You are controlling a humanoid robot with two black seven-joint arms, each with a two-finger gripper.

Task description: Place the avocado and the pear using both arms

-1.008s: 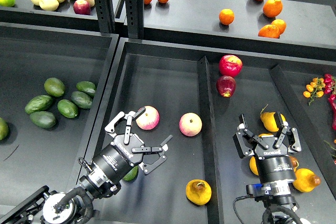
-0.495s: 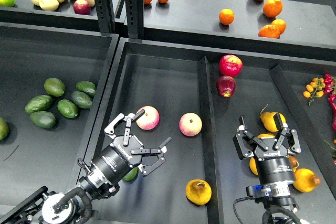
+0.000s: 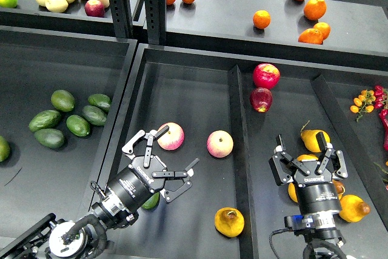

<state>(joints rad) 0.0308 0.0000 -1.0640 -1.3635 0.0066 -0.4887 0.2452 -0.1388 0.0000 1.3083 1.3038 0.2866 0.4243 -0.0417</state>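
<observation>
pear (image 3: 229, 222) squat, golden-orange, dark brown blemish at its stem end.

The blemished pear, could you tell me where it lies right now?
In the head view, the pear lies low in the middle bin, beside its right divider, below the pink-yellow apple.

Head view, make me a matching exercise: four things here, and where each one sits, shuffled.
Things:
1. pear
2. avocado
3. left hand
4. right hand

Places:
A. over the yellow pears in the right compartment
B. open, beside a pink-yellow apple
C. mostly hidden under the left arm
D. alone at the middle compartment's near end

Pairs: 1-D, 2-C, 3-B, 4-A
</observation>
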